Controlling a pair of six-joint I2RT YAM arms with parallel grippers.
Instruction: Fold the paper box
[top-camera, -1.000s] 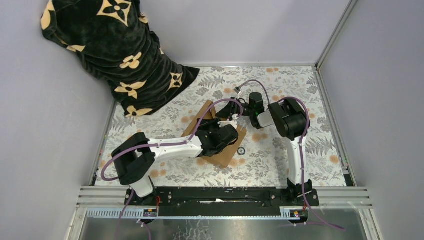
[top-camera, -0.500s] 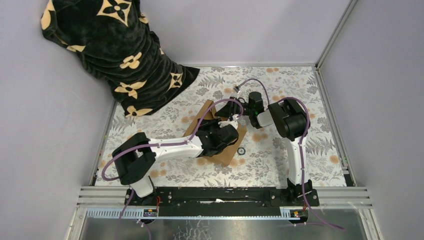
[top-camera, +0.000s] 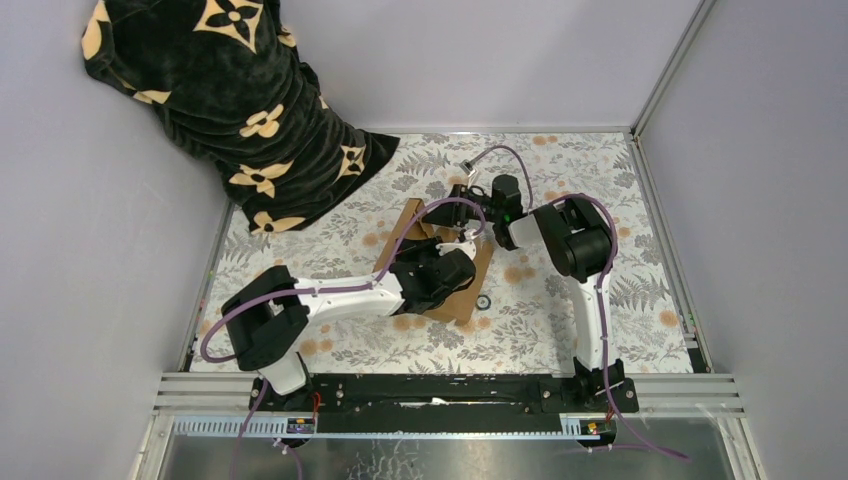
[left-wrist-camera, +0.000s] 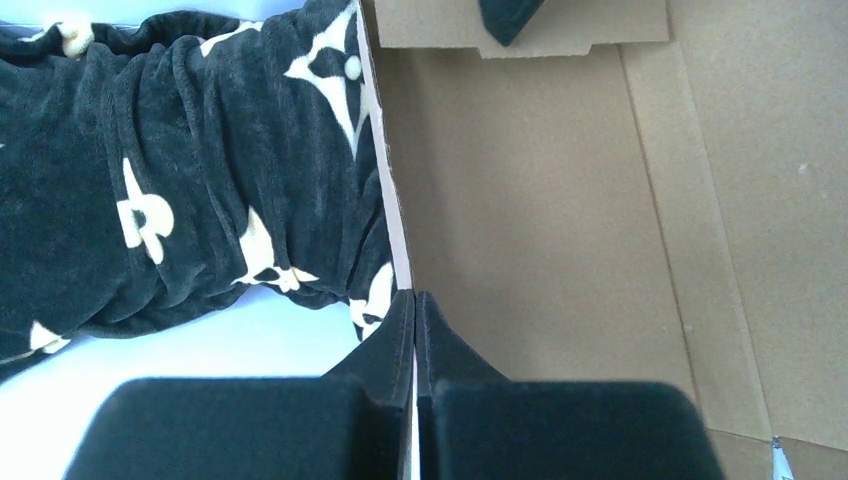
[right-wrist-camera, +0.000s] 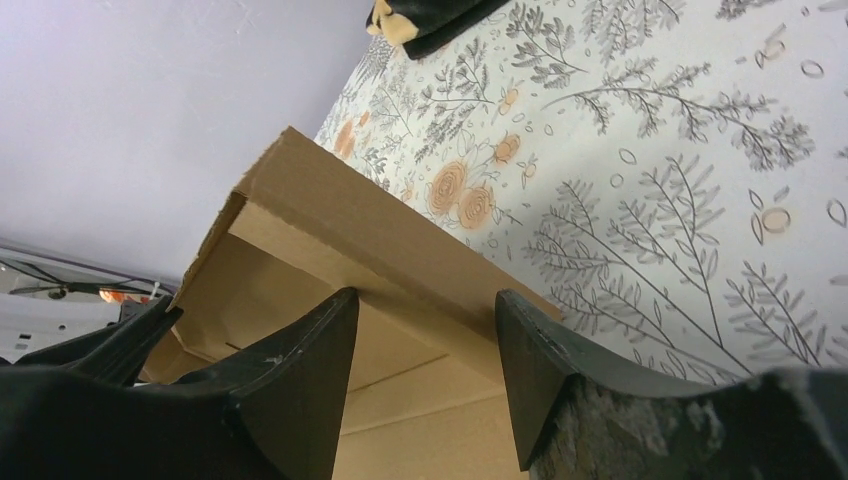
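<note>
The paper box (top-camera: 462, 300) is brown corrugated cardboard lying mid-table, partly under my left arm. In the left wrist view one wall of the paper box (left-wrist-camera: 530, 200) stands up, and my left gripper (left-wrist-camera: 414, 295) is shut on that wall's thin edge. My right gripper (top-camera: 468, 195) is at the box's far end. In the right wrist view its jaws (right-wrist-camera: 425, 295) are open and straddle a raised flap of the paper box (right-wrist-camera: 330, 210), the left fingertip (right-wrist-camera: 335, 320) close against the cardboard. A dark tip of the right gripper (left-wrist-camera: 508, 20) shows over the far flap.
A black blanket with beige flowers (top-camera: 230, 110) is heaped at the back left and drapes onto the floral table cover (top-camera: 600, 160). A small black ring (top-camera: 483, 301) lies just right of the box. Grey walls and a metal frame enclose the table.
My right gripper has shifted left and further back over the box's far end and has opened wider. The box's near right edge has drawn in slightly. The left gripper keeps its hold.
</note>
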